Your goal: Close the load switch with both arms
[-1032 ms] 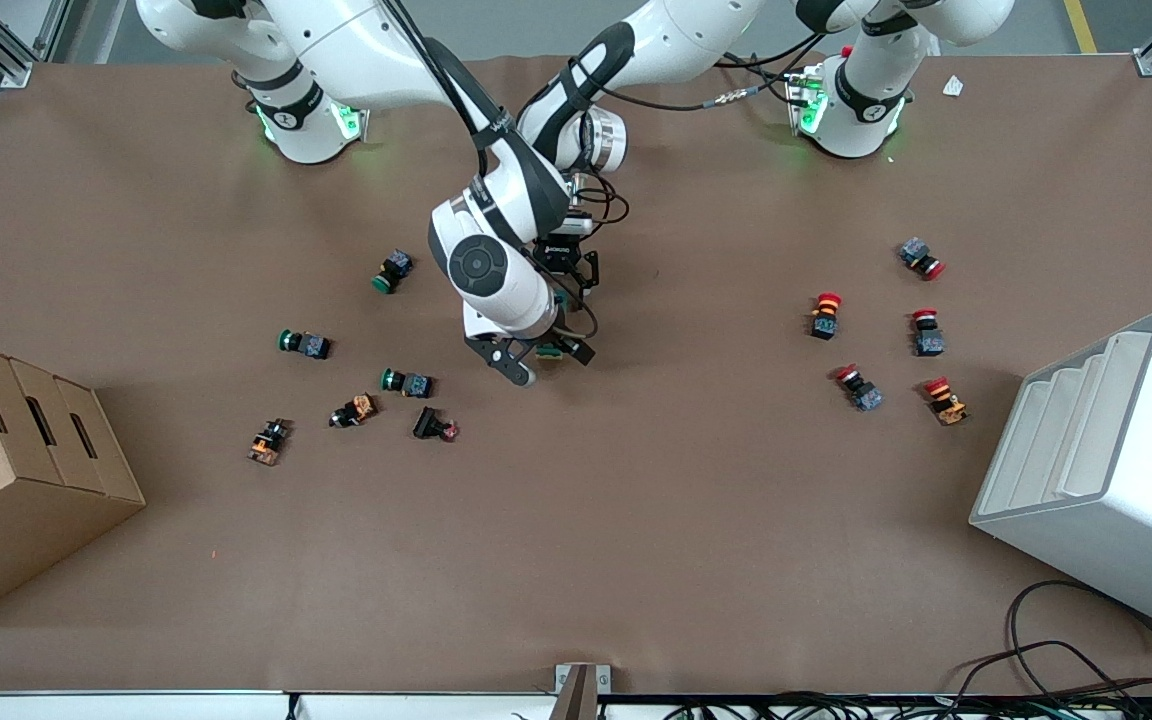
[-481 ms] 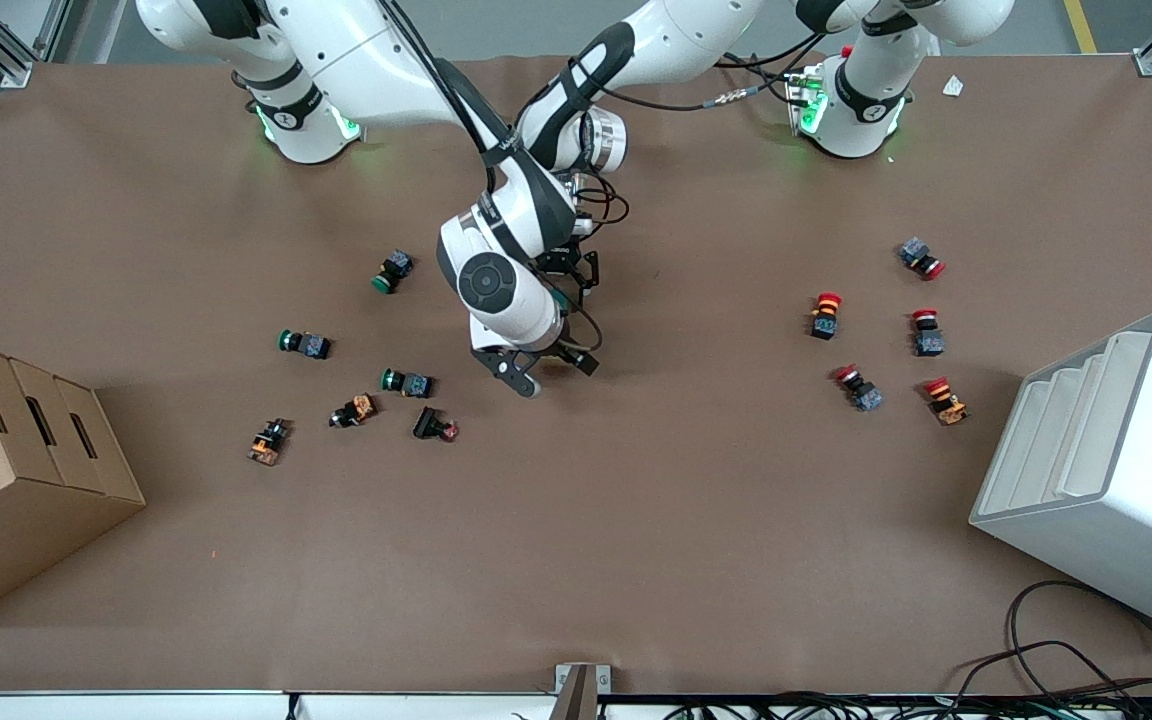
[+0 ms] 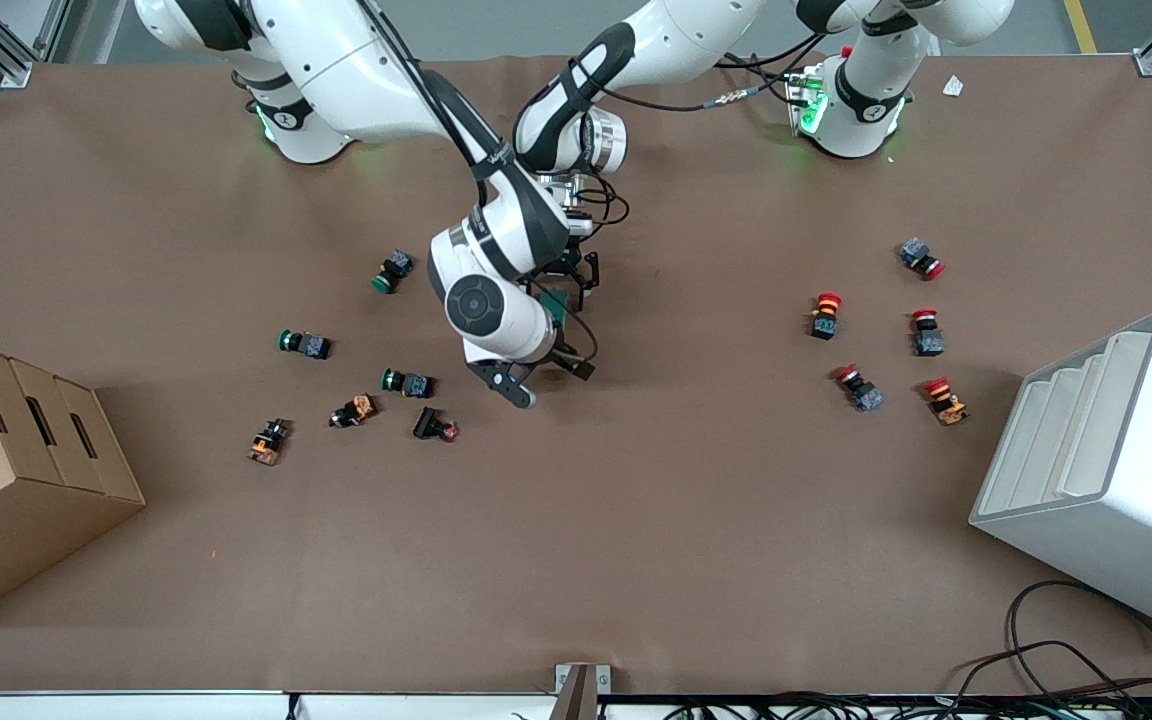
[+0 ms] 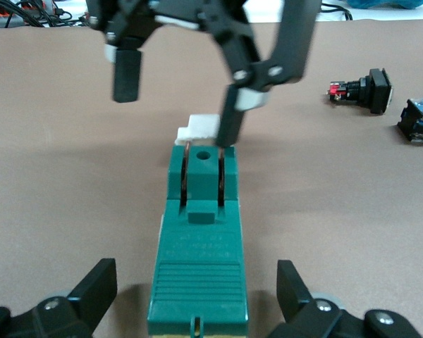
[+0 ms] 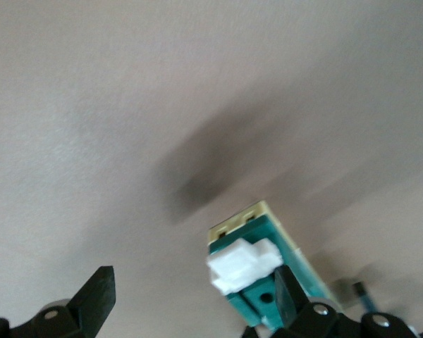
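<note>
The load switch (image 3: 556, 300) is a dark-green block with a white lever, lying on the table mid-way between the two bases. In the left wrist view the load switch (image 4: 201, 246) lies between my left gripper's (image 4: 196, 282) wide-open fingers, with a gap on each side. My left gripper (image 3: 573, 275) stands over it. My right gripper (image 3: 548, 375) is open; in the left wrist view the right gripper (image 4: 180, 98) has one finger (image 4: 233, 120) against the white lever (image 4: 199, 127). The right wrist view shows the lever (image 5: 243, 266) beside one finger of the right gripper (image 5: 192, 292).
Green, orange and black push-buttons (image 3: 406, 382) lie toward the right arm's end, red ones (image 3: 824, 314) toward the left arm's end. A cardboard box (image 3: 16, 470) and a white bin (image 3: 1106, 470) stand at the table's two ends. A push-button (image 4: 363, 90) lies near the switch.
The right arm's wrist has shifted a little over the switch, so more of the green block shows now. The left arm has not moved.
</note>
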Motion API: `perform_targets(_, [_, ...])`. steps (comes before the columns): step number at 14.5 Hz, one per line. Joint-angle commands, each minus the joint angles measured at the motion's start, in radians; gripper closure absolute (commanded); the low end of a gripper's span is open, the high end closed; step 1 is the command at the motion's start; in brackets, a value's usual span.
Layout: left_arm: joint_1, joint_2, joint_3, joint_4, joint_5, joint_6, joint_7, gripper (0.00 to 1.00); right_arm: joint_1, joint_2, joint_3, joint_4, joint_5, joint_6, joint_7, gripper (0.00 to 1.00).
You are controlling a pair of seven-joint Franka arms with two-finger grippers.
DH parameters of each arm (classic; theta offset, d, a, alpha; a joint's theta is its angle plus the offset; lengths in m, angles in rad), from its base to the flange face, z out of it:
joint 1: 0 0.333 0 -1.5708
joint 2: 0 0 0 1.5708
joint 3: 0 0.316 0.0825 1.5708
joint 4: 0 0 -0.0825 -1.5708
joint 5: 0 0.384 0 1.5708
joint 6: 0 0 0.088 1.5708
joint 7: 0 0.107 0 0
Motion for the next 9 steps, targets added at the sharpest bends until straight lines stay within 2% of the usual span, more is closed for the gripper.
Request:
perform_targets(1, [0.003, -0.001, -0.003, 0.01, 0.002, -0.01, 0.002, 0.0, -0.125, 0.031, -0.013, 0.126, -0.031, -0.163, -0.19, 0.0])
perform_targets(4, [0.005, -0.014, -0.003, 0.021, 0.001, -0.008, 0.01, 0.0, -0.205, 0.011, -0.016, 0.136, -0.034, -0.259, -0.339, 0.0])
perform_targets(6, [0.026, -0.015, -0.007, 0.041, -0.022, 0.0, 0.039, 0.0, -0.242, -0.014, -0.038, 0.134, -0.1, -0.318, -0.457, 0.0])
perform_targets(9, [0.031, -0.017, -0.009, 0.117, -0.157, 0.018, 0.115, 0.0, -0.268, -0.064, -0.097, 0.131, -0.217, -0.383, -0.611, 0.0])
